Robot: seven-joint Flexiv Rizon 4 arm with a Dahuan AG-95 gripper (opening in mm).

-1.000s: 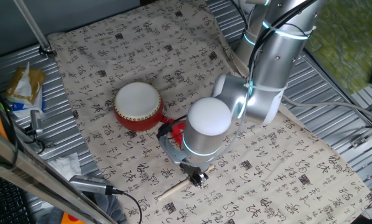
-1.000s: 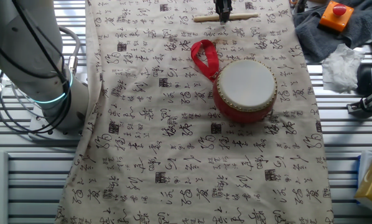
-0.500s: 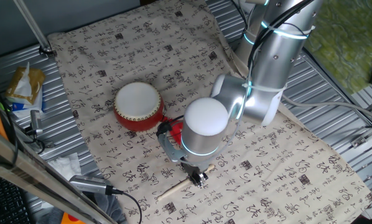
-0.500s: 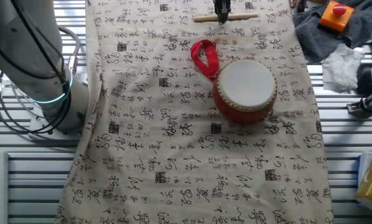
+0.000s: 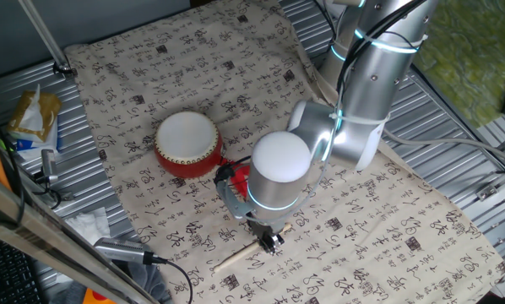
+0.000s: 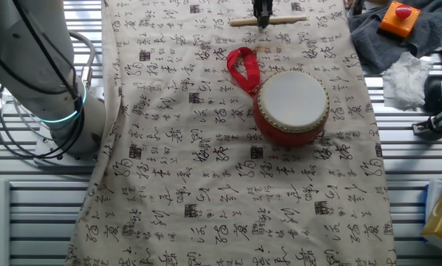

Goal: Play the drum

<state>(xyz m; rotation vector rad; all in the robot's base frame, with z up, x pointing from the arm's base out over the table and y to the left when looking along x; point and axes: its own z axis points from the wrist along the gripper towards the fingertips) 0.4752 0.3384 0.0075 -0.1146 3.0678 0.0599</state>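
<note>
The drum has a red barrel body and a white skin head and stands on the patterned cloth; it also shows in the other fixed view. Its red ribbon loop lies beside it. A thin pale wooden stick lies flat on the cloth beyond the ribbon. My gripper points down onto the stick, with its fingers close together around the stick's middle. In the other fixed view only the gripper's tips show at the top edge. The drum is well apart from the gripper.
The cloth covers a slatted metal table. An orange box with a red button sits on dark fabric, next to crumpled white tissue. A pack of tissues and cables lie at the left edge.
The arm's wrist shifts very slightly left and back. The stick, the drum and the gripper's tips stay where they were.
</note>
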